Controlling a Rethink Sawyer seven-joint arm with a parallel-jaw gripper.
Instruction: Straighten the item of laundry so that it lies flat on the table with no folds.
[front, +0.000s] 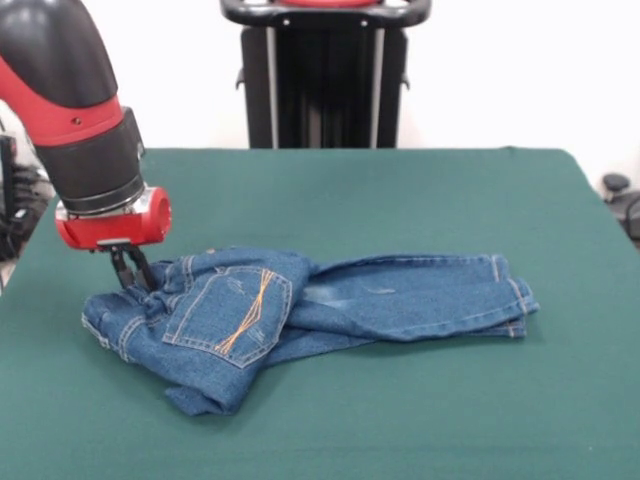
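Observation:
The item of laundry (330, 305) is a small pair of blue denim jeans lying crumpled on the green table (400, 200). Its legs stretch to the right, one over the other, with the cuffs at the right end. The waist part is folded and bunched at the left, and one back pocket with orange stitching faces up. The gripper (135, 276) hangs from the red and black arm at the left, its dark fingers close together and pressed into the bunched waistband, apparently pinching the denim. The fingertips are partly hidden by the fabric.
The robot's black pedestal (325, 75) stands behind the table's far edge. Dark gear shows past the table's left edge and past its right edge (620, 195). Green felt surrounds the jeans on all sides.

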